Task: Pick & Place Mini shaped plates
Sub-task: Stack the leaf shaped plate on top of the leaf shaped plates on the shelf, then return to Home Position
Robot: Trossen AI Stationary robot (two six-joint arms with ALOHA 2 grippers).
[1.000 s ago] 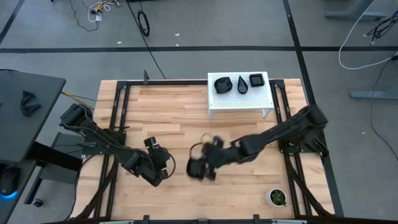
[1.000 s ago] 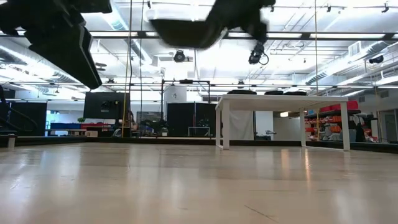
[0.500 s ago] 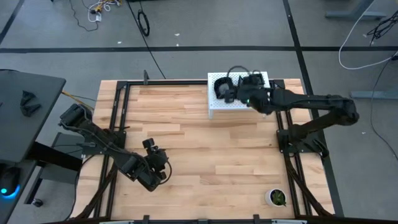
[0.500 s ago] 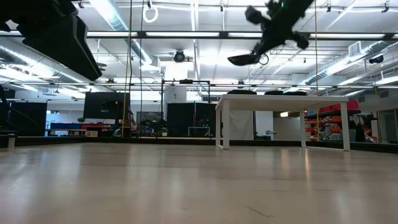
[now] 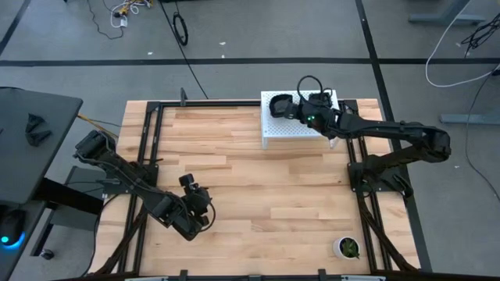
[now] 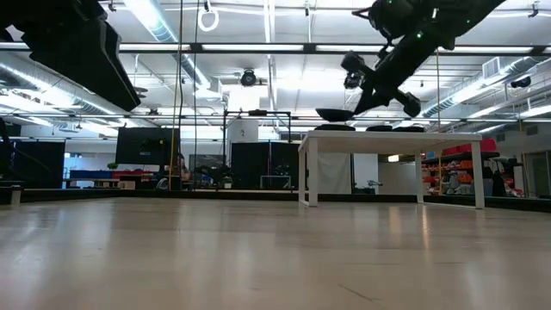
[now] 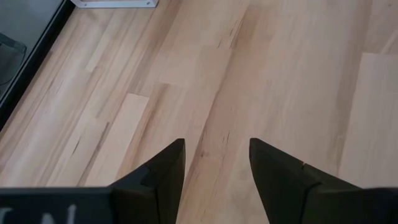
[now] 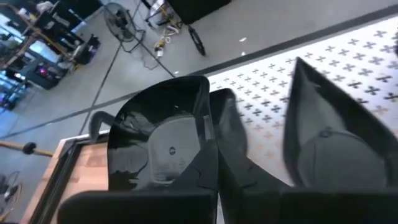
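Overhead, right gripper (image 5: 291, 110) hides what its wrist view reveals: fingers clamping one rounded plate (image 8: 163, 140) over the white stand (image 5: 301, 129). Left gripper (image 7: 214, 165) hangs parted above the table's left part.

A small stand (image 5: 301, 129) stood at the table's (image 5: 258, 183) far edge, right of centre. Plates (image 5: 278, 104) lay on it. A potted plant (image 5: 347, 248) stood at the near right corner.
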